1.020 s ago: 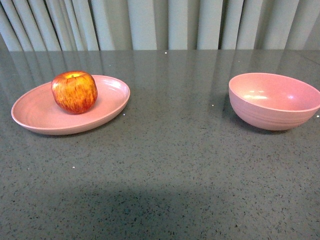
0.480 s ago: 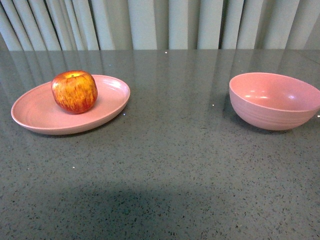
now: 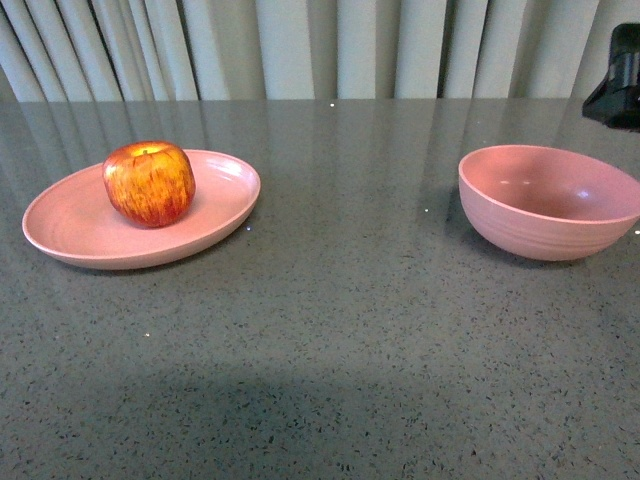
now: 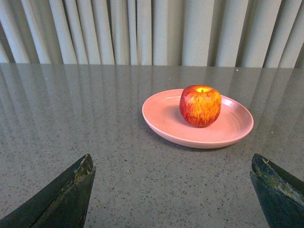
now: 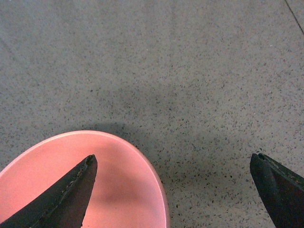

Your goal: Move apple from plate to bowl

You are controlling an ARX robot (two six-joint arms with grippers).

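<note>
**Left tool** (image 4: 172, 162): the two fingers stand wide apart and hold nothing. The tool sits low over the desk (image 3: 340, 330) and faces the plate (image 4: 161, 116). A band of bare desk lies between the tool and the plate's near rim.

**Right tool** (image 5: 173, 159): the fingers are spread wide and grip nothing. The tool looks down at a slant. One finger shows over the inside of the bowl (image 5: 114, 161), and the other shows over bare desk outside it. The bowl's rim runs between the two fingers.

**Apple** (image 3: 149, 184): it sits upright on the plate, stem dimple up, at the left of the front view. It stands inside the rim, with plate surface showing on every side.

**Edges and open room**
- The bowl stands at the right of the front view, and its right rim reaches the frame edge.
- Plate and bowl are well apart, with a wide stretch of desk between them.
- More desk runs from both to the lower edge of the frame.
- The desk's far edge meets a pleated curtain (image 3: 300, 50).

**Differences between views**
- The front view shows plate, apple and bowl together. Of the robot it shows only a dark part of the right arm (image 3: 618, 85), in the upper right corner above the bowl.
- The left wrist view shows the plate and apple, but not the bowl.
- The right wrist view shows only a segment of the bowl and the desk around it.
</note>
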